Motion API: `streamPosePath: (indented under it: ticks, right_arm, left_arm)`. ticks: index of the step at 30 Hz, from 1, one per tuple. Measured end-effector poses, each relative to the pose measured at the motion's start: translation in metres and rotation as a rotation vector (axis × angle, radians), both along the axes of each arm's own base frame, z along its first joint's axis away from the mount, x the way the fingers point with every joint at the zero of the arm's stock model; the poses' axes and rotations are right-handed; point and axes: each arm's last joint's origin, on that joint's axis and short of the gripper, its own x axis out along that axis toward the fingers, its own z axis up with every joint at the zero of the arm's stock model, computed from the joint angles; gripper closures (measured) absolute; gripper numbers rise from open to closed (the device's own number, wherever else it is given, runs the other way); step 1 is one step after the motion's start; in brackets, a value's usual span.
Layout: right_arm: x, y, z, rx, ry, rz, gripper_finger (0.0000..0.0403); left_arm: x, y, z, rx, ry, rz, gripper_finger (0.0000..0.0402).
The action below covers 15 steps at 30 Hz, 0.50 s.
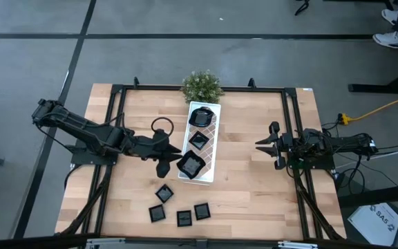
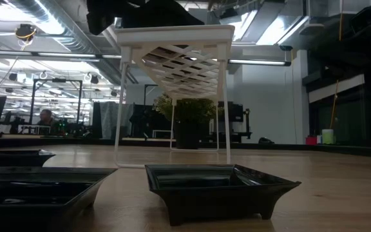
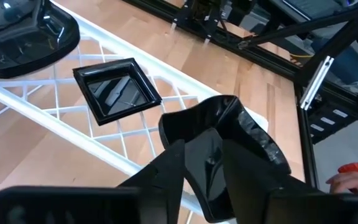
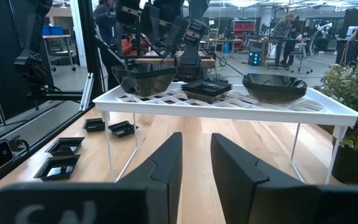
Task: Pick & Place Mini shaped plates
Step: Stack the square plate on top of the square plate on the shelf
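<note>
The left gripper (image 1: 173,160) hangs over the near end of the white tray (image 1: 213,131), its fingers (image 3: 166,174) spread to either side of a wavy-edged black plate (image 3: 229,146) that rests on the lattice; whether they still press it cannot be told. Farther along the tray sit a square plate (image 1: 198,140) and a round one (image 1: 201,116), making three on the raised tray. Four more small square plates (image 1: 183,207) lie on the bare wood in front of it, just apart from one another.

The right gripper (image 1: 267,146) waits well off to the tray's other side, fingers partly apart and empty.

The table (image 1: 254,187) is pale butcher-block wood with a black frame. A small green potted plant (image 1: 201,86) stands at the far edge, just beyond the tray. Around it is grey floor, and behind a workshop with desks, ceiling lights and people seated far off.
</note>
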Motion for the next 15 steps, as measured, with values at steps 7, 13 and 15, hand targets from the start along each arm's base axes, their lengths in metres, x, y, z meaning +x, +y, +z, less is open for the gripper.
streamPosePath:
  ticks: [7,13,15]
  right_arm:
    - [0.000,0.000,0.000,0.000,0.000,0.000,0.0318]
    - [0.000,0.000,0.000,0.000,0.000,0.000,0.0318]
    - [0.000,0.000,0.000,0.000,-0.001,0.000,0.0318]
  left_arm:
    - [0.001,-0.002,0.004,0.045,-0.039,-0.041,0.0280]
    - [-0.002,-0.014,0.006,0.063,-0.053,-0.134,0.0279]
    - [-0.004,-0.018,0.006,0.063,-0.054,-0.154,0.0279]
